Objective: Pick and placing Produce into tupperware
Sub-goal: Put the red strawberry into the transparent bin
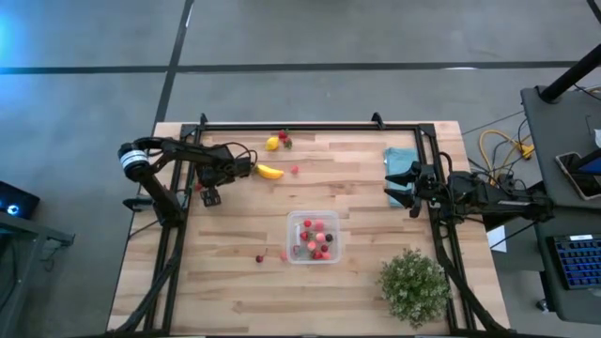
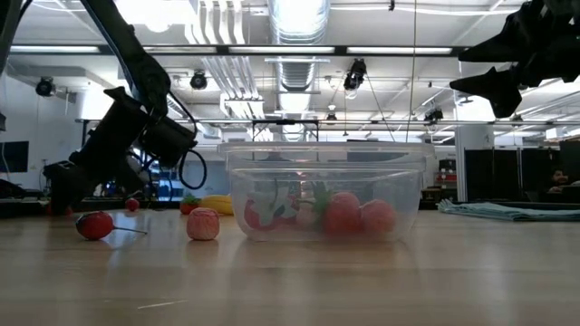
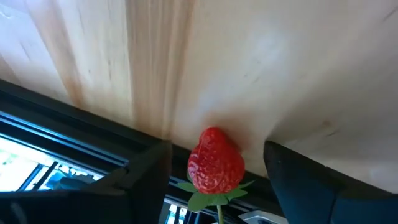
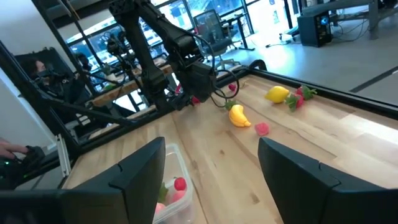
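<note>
At the table's left edge, the left gripper (image 3: 214,171) straddles a red toy strawberry (image 3: 215,162) with fingers apart, needing only to close before carrying it right to the clear squarish plastic tupperware (image 1: 313,238), while the right gripper (image 1: 399,183) waits open by the right edge.

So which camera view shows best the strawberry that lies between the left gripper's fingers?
The left wrist view: the strawberry fills the gap between the open left gripper fingers. In the high view it is a red speck by the table edge; the other views show it poorly.
</note>
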Robot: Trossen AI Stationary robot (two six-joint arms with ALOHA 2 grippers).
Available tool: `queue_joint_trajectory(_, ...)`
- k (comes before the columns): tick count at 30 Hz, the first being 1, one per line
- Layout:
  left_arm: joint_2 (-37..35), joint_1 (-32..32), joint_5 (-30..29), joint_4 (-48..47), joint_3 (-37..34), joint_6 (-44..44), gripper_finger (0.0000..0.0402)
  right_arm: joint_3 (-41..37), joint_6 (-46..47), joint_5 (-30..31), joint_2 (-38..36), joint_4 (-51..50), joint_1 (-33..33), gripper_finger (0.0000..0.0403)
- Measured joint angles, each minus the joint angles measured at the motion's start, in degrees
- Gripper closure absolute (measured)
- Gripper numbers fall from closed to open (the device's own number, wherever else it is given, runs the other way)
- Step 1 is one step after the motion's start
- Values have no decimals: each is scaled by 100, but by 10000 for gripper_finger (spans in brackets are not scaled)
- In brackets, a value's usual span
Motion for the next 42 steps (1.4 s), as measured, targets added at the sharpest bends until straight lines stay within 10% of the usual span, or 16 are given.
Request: queue_joint_trajectory(42,0,413,164,-146,-9,83,291,0,0,0,0,0,-2,150)
